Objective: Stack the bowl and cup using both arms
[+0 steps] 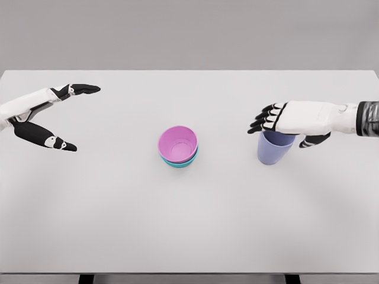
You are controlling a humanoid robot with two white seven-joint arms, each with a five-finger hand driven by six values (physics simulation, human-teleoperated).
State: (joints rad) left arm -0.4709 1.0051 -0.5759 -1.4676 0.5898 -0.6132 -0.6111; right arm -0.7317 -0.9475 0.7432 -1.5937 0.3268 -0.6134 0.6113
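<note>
A pink bowl [177, 142] sits nested inside a teal bowl [178, 162] at the middle of the white table [189, 225]. To the right stands a lavender-blue cup [274, 152], upright on the table. My right hand [279, 134] hovers palm down over the cup's rim and hides its back edge. Its fingers [262, 120] stretch left past the cup and its thumb [314, 141] lies to the cup's right, not closed round it. My left hand [86, 118] is far left above the table, open, with fingers [83, 89] and thumb [53, 141] spread wide and nothing between them.
The table's far edge runs along the top of the view and its front edge along the bottom. Nothing else stands on it besides the bowls and the cup. Bare surface lies between the left hand and the bowls.
</note>
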